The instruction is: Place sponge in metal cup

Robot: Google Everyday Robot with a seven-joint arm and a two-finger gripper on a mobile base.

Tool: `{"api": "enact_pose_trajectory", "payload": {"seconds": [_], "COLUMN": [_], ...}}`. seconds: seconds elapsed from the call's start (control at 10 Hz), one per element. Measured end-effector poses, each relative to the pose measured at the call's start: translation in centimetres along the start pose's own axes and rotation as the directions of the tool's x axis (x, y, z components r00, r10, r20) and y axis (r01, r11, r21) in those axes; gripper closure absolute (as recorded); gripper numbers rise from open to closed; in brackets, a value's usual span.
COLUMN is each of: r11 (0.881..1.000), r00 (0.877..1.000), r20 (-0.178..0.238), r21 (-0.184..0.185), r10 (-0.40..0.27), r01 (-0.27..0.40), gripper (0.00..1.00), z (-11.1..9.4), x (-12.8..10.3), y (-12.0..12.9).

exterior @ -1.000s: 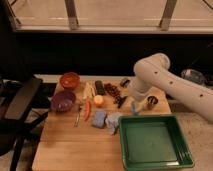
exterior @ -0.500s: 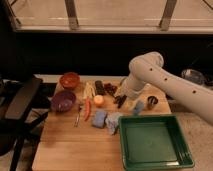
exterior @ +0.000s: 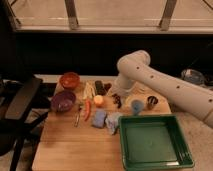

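Sponge [exterior: 98, 118] untouched; hand [exterior: 117, 100] just behind it.

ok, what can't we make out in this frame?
Camera view:
- end effector, well above the table behind the sponge: dark, blurred; what it holds, if anything, is unreadable.
- metal cup: interior too small and dim to see.
- arm: base cut off by right edge.
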Motion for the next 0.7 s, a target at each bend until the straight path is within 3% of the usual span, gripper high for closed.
{"api": "enact_pose_trajectory", "payload": {"seconds": [0.3, 0.7], "r11": [0.997, 0.988], "r00": [0.997, 0.986], "r20": [0.024, 0.065], "r21": [0.016, -0.010], "r10": [-0.077, -0.154], "r01": [0.076, 0.155], "gripper": [0.35, 0.35], "z": [3.7, 10.1], "x": [-0.7, -1.9], "y": [-1.9, -3.9]}}
